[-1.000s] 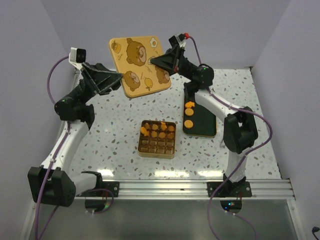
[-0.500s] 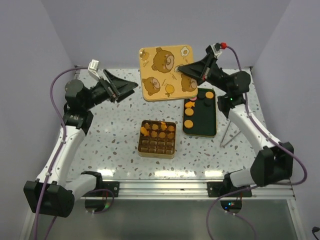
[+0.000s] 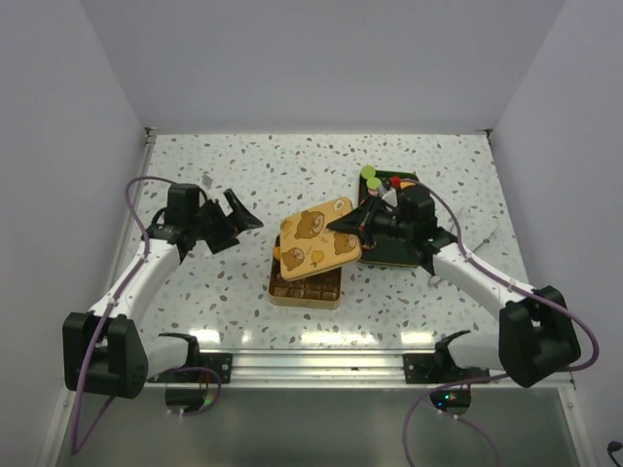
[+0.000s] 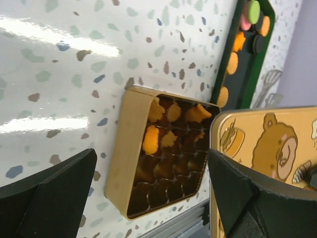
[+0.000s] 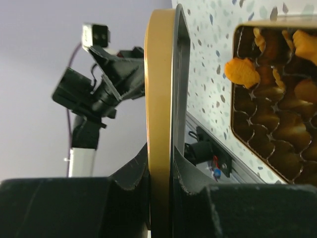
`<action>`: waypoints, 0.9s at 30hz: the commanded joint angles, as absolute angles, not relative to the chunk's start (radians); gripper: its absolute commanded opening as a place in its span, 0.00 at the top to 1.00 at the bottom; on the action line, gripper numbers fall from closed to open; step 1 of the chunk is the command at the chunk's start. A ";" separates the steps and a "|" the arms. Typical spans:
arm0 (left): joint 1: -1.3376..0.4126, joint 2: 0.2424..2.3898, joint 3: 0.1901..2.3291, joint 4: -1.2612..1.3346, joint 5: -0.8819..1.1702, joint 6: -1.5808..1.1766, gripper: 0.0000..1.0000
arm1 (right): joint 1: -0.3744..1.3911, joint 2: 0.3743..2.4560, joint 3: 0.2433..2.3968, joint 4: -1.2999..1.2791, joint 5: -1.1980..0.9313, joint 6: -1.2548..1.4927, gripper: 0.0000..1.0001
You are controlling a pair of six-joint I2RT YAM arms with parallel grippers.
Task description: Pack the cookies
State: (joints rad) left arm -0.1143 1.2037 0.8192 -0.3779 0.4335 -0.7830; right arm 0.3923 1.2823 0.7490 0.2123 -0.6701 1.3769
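A gold tin (image 3: 304,300) with a brown divided insert sits mid-table. Several orange cookies (image 4: 151,140) lie in its far cells; one fish-shaped cookie (image 5: 241,71) shows in the right wrist view. My right gripper (image 3: 343,226) is shut on the edge of the bear-printed lid (image 3: 316,236) and holds it tilted just over the tin's far half. The lid's rim (image 5: 159,124) runs between my right gripper's (image 5: 161,168) pads. My left gripper (image 3: 243,219) is open and empty, left of the tin, which shows between its fingers (image 4: 49,198).
A black tray (image 3: 387,257) lies right of the tin, mostly under my right arm. It holds more cookies (image 4: 230,62) and green (image 4: 253,9) and pink discs. The tin's wall (image 4: 119,158) faces the left gripper. The front rail lies close in front of the tin.
The right gripper has carried the lid down and forward from high at the back to just over the tin. The left gripper came away from the lid's edge and dropped low.
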 commanded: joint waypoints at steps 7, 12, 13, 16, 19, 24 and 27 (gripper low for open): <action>-0.084 1.163 0.810 -0.416 0.264 -0.715 0.00 | 0.540 1.385 0.844 0.158 -0.463 1.278 1.00; -0.081 1.155 0.811 -0.431 0.287 -0.696 0.00 | 0.586 1.433 0.828 0.170 -0.377 1.272 1.00; -0.081 1.149 0.805 -0.433 0.288 -0.698 0.00 | 0.610 1.442 0.828 0.187 -0.370 1.278 1.00; -0.081 1.128 0.793 -0.436 0.291 -0.698 0.00 | 0.643 1.485 0.853 0.230 -0.338 1.282 1.00; -0.081 1.112 0.790 -0.452 0.295 -0.696 0.00 | 0.679 1.509 0.888 0.221 -0.292 1.272 1.00; -0.081 1.089 0.795 -0.463 0.293 -0.695 0.00 | 0.690 1.444 0.859 0.129 -0.177 1.259 1.00; -0.081 1.078 0.787 -0.466 0.291 -0.696 0.00 | 0.690 1.372 0.801 0.077 -0.091 1.256 1.00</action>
State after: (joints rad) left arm -0.0875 1.1076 0.7937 -0.4583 0.2985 -0.7162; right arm 0.6926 1.4761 0.8307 0.1360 -0.2302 1.2797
